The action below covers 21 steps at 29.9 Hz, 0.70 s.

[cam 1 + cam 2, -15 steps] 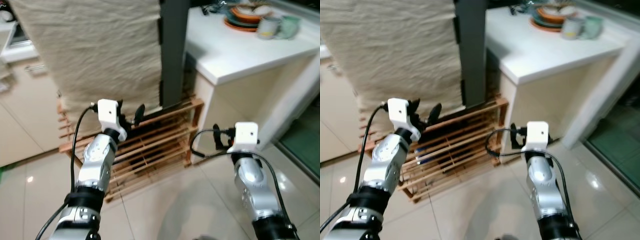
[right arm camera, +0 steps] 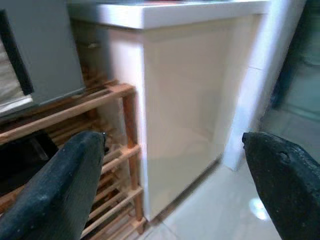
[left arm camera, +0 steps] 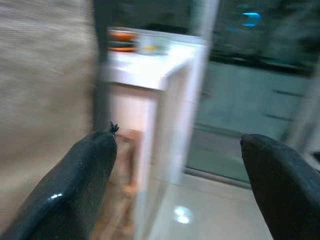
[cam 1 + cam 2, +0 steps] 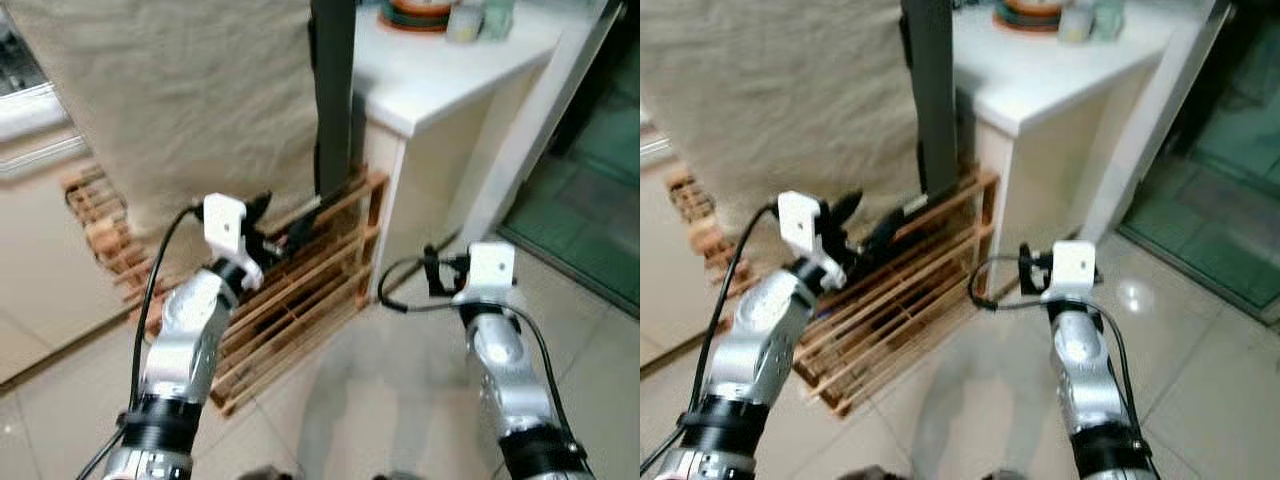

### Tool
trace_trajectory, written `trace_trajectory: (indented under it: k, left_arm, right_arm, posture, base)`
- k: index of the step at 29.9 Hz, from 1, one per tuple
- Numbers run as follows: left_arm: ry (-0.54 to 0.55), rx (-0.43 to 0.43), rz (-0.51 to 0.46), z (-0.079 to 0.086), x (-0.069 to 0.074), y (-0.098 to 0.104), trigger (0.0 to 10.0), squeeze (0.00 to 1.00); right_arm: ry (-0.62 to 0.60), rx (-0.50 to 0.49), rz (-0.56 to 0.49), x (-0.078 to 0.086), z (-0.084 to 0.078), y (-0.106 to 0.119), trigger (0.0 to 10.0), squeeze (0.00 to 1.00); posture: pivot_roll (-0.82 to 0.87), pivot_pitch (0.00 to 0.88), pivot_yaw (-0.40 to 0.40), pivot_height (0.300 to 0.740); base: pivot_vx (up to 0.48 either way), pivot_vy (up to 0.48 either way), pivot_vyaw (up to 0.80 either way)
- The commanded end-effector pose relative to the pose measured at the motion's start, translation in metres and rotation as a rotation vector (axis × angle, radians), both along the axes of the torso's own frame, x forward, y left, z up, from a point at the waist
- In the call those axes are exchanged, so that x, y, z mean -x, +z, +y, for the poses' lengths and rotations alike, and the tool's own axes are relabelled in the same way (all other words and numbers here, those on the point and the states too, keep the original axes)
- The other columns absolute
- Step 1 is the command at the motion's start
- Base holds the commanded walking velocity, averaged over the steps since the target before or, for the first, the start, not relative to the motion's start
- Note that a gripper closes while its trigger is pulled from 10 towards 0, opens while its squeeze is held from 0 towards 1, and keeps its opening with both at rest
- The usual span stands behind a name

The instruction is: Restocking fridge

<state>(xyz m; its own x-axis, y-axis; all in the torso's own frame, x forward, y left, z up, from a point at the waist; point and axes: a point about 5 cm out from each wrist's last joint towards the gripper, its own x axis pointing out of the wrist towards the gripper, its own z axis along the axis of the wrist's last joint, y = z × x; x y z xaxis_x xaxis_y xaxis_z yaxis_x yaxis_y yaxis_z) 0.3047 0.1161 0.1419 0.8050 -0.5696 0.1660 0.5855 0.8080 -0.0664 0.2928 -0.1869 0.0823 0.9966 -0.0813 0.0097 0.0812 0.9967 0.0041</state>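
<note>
A tall dark grey cabinet edge point(image 4: 333, 100) stands ahead, with a beige cloth point(image 4: 190, 100) hanging over the unit to its left. Under it sits a low wooden slatted rack point(image 4: 310, 285). My left gripper point(image 4: 280, 222) is raised in front of the rack's top rail, open and empty. In the left wrist view the left gripper point(image 3: 177, 140) has its fingers spread wide. My right gripper point(image 4: 432, 272) hovers lower, near the counter's white side panel point(image 2: 180, 100). The right gripper point(image 2: 172, 137) is open too, with nothing in it.
A white counter point(image 4: 440, 80) stands to the right of the grey cabinet. It carries stacked plates point(image 4: 415, 12) and mugs point(image 4: 465, 20) at the back. A dark glass door point(image 4: 590, 150) is at the far right. Pale glossy floor tiles point(image 4: 400, 400) lie below the arms.
The whole picture has shifted and blurred, so the camera has moved, bringing the glass door more into view. Both arms keep much the same raised pose, grippers still open.
</note>
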Motion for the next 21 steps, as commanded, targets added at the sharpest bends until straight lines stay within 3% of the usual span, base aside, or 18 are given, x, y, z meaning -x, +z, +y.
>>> trace_trajectory:
  k: [1,10,13,16,21]
  left_arm:
    - [-0.022,-0.035,0.039,0.004,0.005,-0.008,10.0,0.0]
    - [0.101,-0.024,0.208,0.027,0.015,-0.037,10.0,0.0]
    - [0.162,-0.068,0.204,0.033,0.009,-0.04,10.0,0.0]
    - [0.202,-0.12,0.186,0.037,0.008,-0.043,10.0,0.0]
    - [0.182,-0.089,0.12,0.036,0.014,-0.035,10.0,0.0]
  right_arm:
    - [-0.049,-0.045,-0.054,0.006,-0.007,0.007,10.0,0.0]
    - [-0.061,-0.02,-0.027,0.021,-0.009,0.001,10.0,0.0]
    - [-0.049,-0.005,-0.029,0.021,-0.009,0.001,10.0,0.0]
    - [-0.038,0.027,-0.051,0.02,-0.009,0.006,10.0,0.0]
    - [-0.035,0.035,-0.053,0.018,-0.011,0.009,10.0,0.0]
  posture:
    - [-0.05,0.0,0.054,0.74]
    - [-0.06,0.0,0.058,0.74]
    - [-0.06,0.0,0.057,0.74]
    - [-0.06,0.0,0.056,0.74]
    - [-0.05,0.0,0.053,0.74]
  base:
    - [-0.3,0.379,-0.72]
    - [-0.284,0.39,-0.72]
    - [-0.255,0.409,-0.72]
    - [-0.081,0.139,0.0]
    - [0.078,0.055,0.0]
